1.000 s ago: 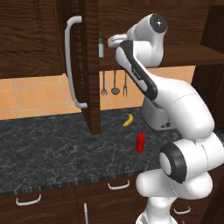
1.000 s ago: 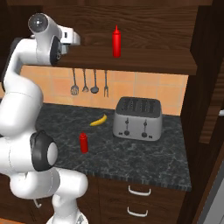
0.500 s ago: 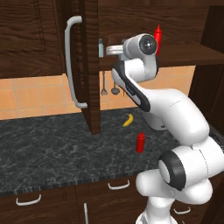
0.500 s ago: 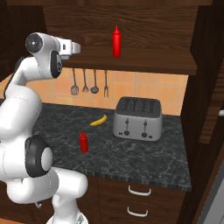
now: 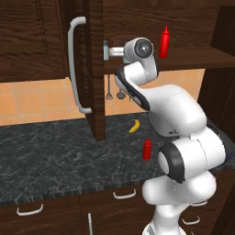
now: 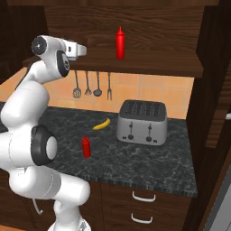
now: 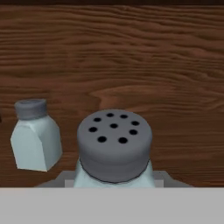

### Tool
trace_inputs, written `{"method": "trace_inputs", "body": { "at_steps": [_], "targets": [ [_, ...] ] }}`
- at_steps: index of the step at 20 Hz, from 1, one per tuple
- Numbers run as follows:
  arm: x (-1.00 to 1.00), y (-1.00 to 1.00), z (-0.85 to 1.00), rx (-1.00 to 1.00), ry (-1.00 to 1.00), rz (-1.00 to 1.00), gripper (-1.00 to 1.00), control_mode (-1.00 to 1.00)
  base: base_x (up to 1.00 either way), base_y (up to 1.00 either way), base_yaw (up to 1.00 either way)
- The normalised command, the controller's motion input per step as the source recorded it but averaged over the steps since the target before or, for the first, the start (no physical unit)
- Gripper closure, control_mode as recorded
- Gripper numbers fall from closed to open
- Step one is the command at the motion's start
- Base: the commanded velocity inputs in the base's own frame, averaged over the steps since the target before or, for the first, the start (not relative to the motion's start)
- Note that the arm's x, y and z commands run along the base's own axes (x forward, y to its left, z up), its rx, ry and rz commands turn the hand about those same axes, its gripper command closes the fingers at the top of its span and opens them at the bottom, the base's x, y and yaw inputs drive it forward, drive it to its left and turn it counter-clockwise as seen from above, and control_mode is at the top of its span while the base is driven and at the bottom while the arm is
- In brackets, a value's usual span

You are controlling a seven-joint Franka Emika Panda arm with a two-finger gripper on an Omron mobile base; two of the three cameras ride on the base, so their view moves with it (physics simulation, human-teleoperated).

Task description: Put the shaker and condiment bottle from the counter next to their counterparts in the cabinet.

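Note:
My gripper (image 5: 107,50) reaches into the cabinet just above the shelf (image 6: 149,66), partly behind the open door (image 5: 94,69), and is shut on the shaker (image 7: 113,144). The hand view looks at its grey perforated cap from very close. The twin shaker (image 7: 35,135) stands a little to its left against the wooden back wall. The taller bright red bottle (image 6: 119,43) stands on the same shelf further right. The small deep-red condiment bottle (image 6: 86,147) stands upright on the dark counter (image 6: 149,162), in front of my arm.
A silver toaster (image 6: 142,122) sits on the counter to the right and a banana (image 6: 101,124) lies near the backsplash. Utensils (image 6: 92,85) hang under the shelf. The door's long grey handle (image 5: 73,64) juts out left of my hand.
My hand has dropped slightly and pushed deeper into the cabinet along the shelf to the shaker. The bottle on the counter has not moved.

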Motion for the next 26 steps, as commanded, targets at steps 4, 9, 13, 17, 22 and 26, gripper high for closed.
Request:
{"method": "trace_inputs", "body": {
  "at_steps": [4, 9, 13, 17, 22, 26],
  "targets": [
    [0.26, 0.03, 0.0, 0.01, 0.0, -0.07, 1.0, -1.0, 0.0, 0.0, 0.0],
    [0.27, 0.07, 0.0, 0.0, 0.0, -0.05, 1.0, -1.0, 0.0, 0.0, 0.0],
    [0.16, 0.03, 0.0, 0.0, 0.0, -0.04, 1.0, -1.0, 0.0, 0.0, 0.0],
    [0.11, 0.08, -0.15, 0.0, 0.0, -0.04, 1.0, -1.0, 0.0, 0.0, 0.0],
    [0.1, 0.03, -0.21, 0.01, 0.0, -0.03, -1.0, -1.0, 0.0, 0.0, 0.0],
    [0.13, 0.0, -0.03, 0.03, 0.0, -0.03, -1.0, -1.0, 0.0, 0.0, 0.0]
  ]
}}
